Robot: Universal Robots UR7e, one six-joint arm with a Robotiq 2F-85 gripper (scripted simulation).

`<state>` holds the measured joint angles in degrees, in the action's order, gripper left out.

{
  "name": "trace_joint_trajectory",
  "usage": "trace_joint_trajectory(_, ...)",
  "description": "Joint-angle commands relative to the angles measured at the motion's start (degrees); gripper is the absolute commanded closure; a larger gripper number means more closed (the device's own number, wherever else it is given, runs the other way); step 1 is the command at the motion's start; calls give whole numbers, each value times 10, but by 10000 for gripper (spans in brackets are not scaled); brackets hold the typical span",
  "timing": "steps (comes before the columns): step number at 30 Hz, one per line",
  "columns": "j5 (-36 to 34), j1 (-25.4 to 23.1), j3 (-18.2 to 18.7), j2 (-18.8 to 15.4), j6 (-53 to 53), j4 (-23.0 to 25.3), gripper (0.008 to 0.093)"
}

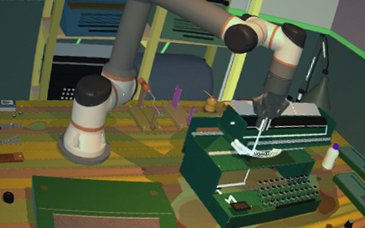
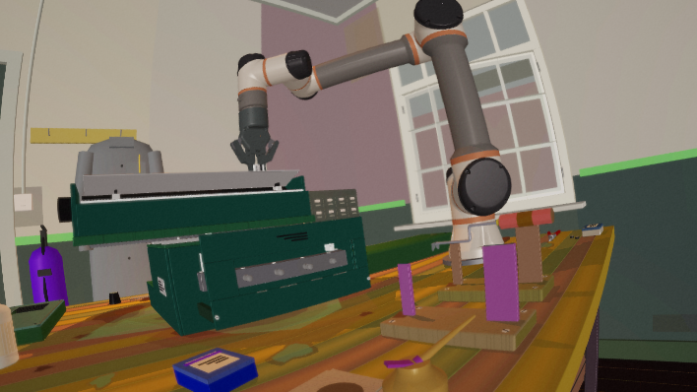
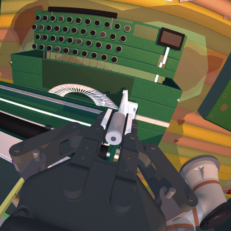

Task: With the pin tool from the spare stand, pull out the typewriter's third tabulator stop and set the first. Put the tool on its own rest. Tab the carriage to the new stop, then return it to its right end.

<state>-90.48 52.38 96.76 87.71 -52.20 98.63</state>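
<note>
The lower end of the white carriage return lever (image 3: 121, 113) (image 1: 258, 133) is in plain view in front of the carriage, and its knurled grip is clamped in my closed gripper (image 3: 116, 122) (image 1: 267, 114) (image 2: 256, 165). The green typewriter (image 1: 258, 169) (image 2: 236, 256) sits on the bench with its carriage (image 1: 289, 116) (image 2: 187, 202) shifted toward the lamp side. The row of tabulator stops (image 2: 290, 268) shows on the machine's back. The pin tool (image 1: 154, 108) (image 2: 458, 241) lies across its rest (image 2: 529, 253), behind the purple-posted spare stand (image 2: 462, 320) (image 1: 180, 110).
A green cover panel (image 1: 103, 208) lies flat at the bench front. A white bottle (image 1: 330, 156) and two green boxes (image 1: 363, 175) stand right of the typewriter. A blue tin (image 2: 215, 368) and an oil can (image 2: 416, 374) lie near the stands.
</note>
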Motion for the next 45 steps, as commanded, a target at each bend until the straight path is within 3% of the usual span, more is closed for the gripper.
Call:
trace_joint_trajectory(1,5,-3,-3,-2,1,4,934)
trace_joint_trajectory(45,5,-1,-1,-1,0,5,934)
